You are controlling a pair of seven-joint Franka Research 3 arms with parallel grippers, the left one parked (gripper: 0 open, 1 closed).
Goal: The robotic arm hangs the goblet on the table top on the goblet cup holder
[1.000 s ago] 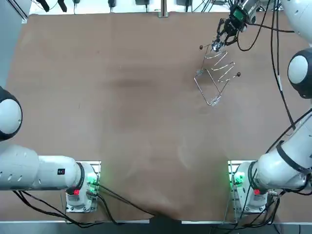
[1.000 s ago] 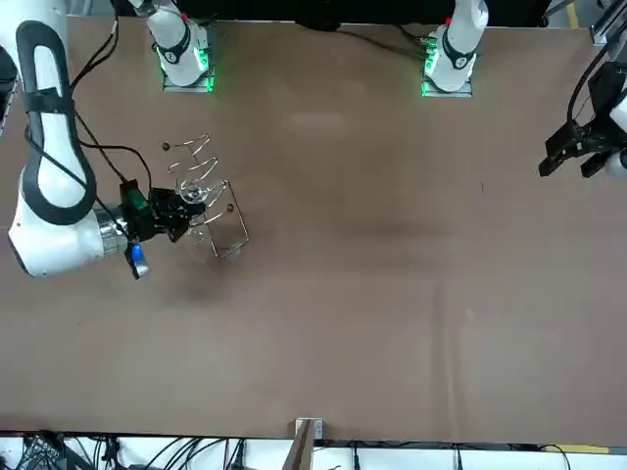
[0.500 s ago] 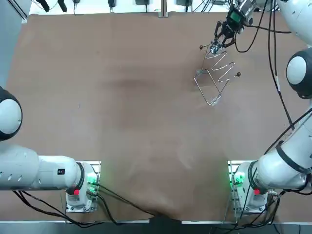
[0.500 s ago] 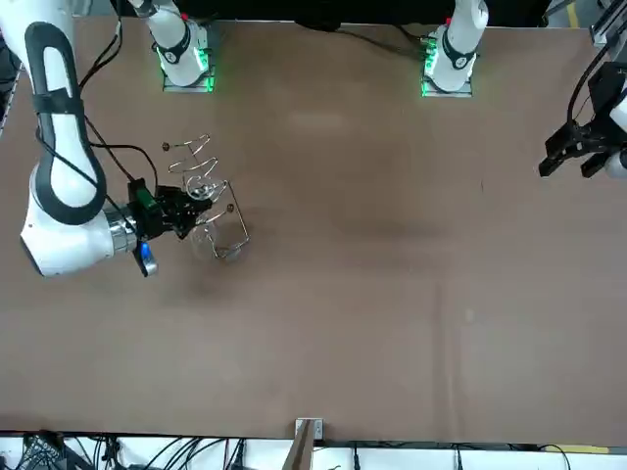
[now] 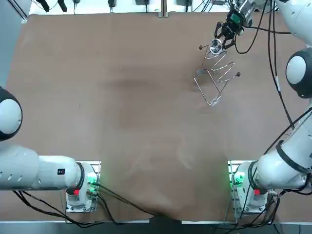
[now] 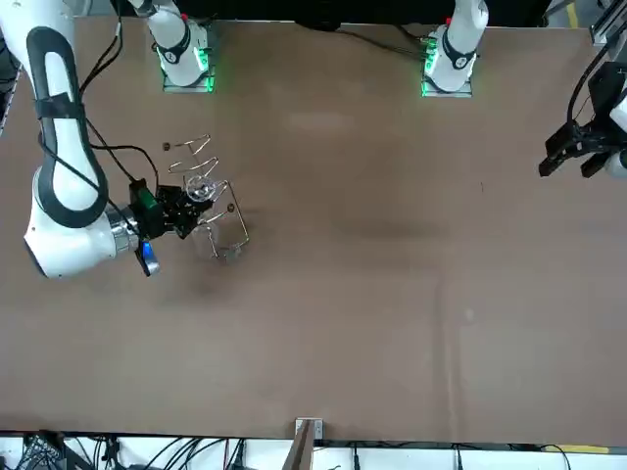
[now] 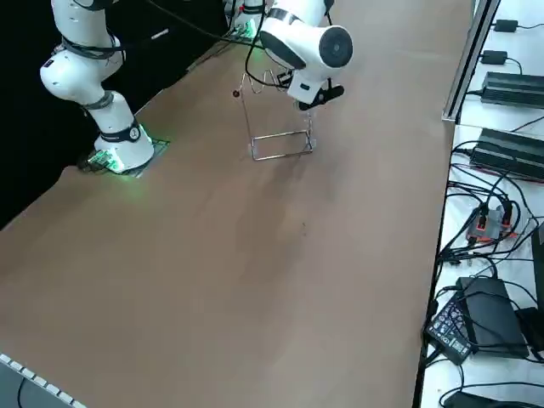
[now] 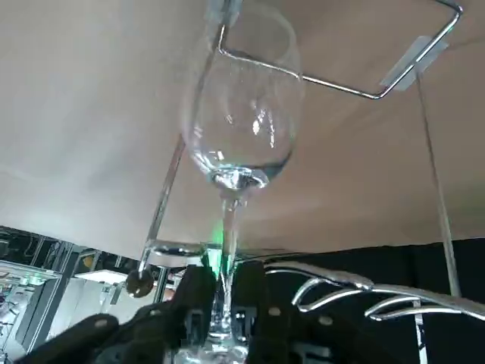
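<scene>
A clear goblet (image 8: 241, 129) hangs bowl-down from its stem, with my right gripper (image 8: 222, 307) shut on that stem. The wire cup holder (image 5: 215, 78) stands on the brown table at the far right, its base frame (image 8: 345, 85) below the bowl and its wavy rail (image 8: 356, 288) beside my fingers (image 8: 193, 299). Seen from above, the goblet (image 5: 216, 47) sits at the far end of the holder's rail, and the gripper (image 5: 223, 38) is just beyond it. From the front, the goblet (image 6: 201, 189) shows at the holder (image 6: 221, 223), with the gripper (image 6: 180, 210) alongside.
The table's far edge (image 5: 161, 13) runs close behind the holder, with cables and a bracket there. Black devices and cables (image 7: 501, 85) lie off the table beyond its far edge. The arm bases (image 5: 243, 187) stand at the near edge.
The gripper has kept the goblet in about the same place at the far end of the holder's rail. The holder itself has stayed put.
</scene>
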